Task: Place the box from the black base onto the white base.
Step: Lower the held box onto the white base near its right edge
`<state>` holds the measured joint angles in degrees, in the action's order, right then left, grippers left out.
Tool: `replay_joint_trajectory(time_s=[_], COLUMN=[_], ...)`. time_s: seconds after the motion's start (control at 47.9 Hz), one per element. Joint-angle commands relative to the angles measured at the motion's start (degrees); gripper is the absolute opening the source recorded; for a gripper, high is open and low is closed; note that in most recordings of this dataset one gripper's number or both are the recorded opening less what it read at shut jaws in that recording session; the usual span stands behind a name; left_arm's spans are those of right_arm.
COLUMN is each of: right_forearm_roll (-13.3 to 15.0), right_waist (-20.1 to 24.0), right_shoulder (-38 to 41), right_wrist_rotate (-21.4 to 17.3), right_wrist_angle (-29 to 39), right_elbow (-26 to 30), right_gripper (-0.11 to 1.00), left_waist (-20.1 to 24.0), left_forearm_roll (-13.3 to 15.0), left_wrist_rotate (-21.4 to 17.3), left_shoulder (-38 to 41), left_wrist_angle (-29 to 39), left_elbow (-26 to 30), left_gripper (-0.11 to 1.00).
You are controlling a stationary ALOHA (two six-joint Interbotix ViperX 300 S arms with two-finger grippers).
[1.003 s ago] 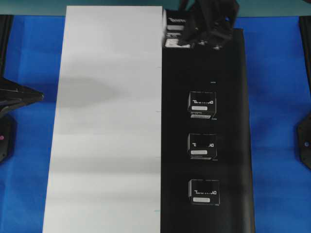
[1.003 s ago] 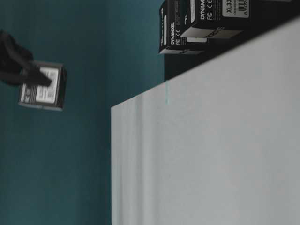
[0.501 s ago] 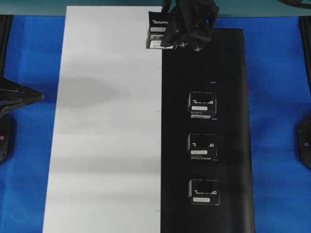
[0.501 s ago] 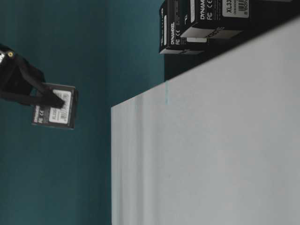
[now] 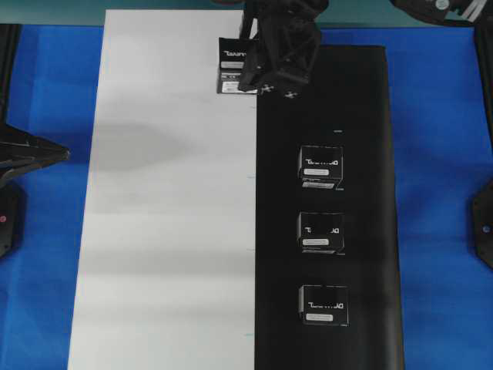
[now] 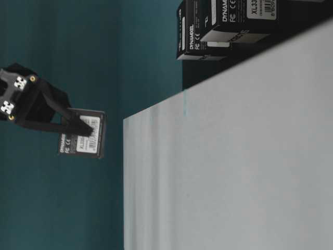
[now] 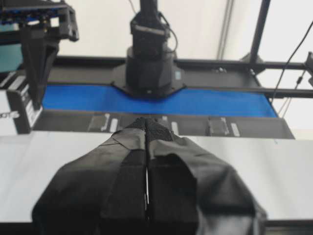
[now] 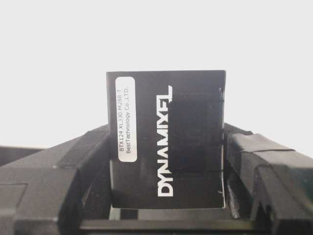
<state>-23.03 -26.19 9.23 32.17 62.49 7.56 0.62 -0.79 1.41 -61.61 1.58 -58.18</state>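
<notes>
Between the right gripper's point(image 8: 166, 161) fingers point(image 8: 254, 166) sits the box point(image 8: 166, 139), pinched from both sides with its lettered face toward the wrist camera and its white label strip on the left-hand side. Seen from overhead, the box point(image 5: 233, 65) hangs at the far end of the white base point(image 5: 169, 200), just past the seam with the black base point(image 5: 362, 116). The table-level view shows the box point(image 6: 83, 133) clear of the panel, with open air beneath it.

To do this step well, the fingers should probably carry the box a little further onto the white base before lowering, so the whole footprint lands away from the seam. Descent wants to be straight and slow, the bottom face level, and the fingers should spread only once the box rests flat; letting go early risks a tumble onto an edge.

The right arm reaches in from the far edge, wrist angled downward and canted toward the white side, fingers pointing down at the panel. The left gripper point(image 7: 146, 147) has its fingers pressed together, nothing between them, and sits well apart from the box, near the left edge of the white base. Three look-alike boxes point(image 5: 320, 167) stay on the black base, well away from the fingers.
</notes>
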Motion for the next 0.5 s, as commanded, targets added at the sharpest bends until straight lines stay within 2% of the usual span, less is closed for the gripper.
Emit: replay_joint_trajectory(time_s=[0.0, 0.293, 0.481], right_forearm_roll=[0.35, 0.35, 0.35], right_waist=[0.7, 0.79, 0.79], right_shoulder=[0.44, 0.79, 0.88], right_wrist_rotate=[-0.26, -0.53, -0.53], right_wrist_angle=[-1.14, -1.67, -4.31], right_elbow=[0.18, -2.11, -3.25], right_gripper=[0.57, 0.57, 0.57], left_waist=[0.18, 0.09, 0.18], left_forearm_roll=[-0.18, -0.18, -0.18], left_wrist_rotate=[0.09, 0.09, 0.09], left_shoulder=[0.62, 0.53, 0.62], left_wrist_angle=[-0.26, -0.26, -0.26], left_elbow=[1.41, 1.41, 1.32], left_gripper=[-0.06, -0.06, -0.06])
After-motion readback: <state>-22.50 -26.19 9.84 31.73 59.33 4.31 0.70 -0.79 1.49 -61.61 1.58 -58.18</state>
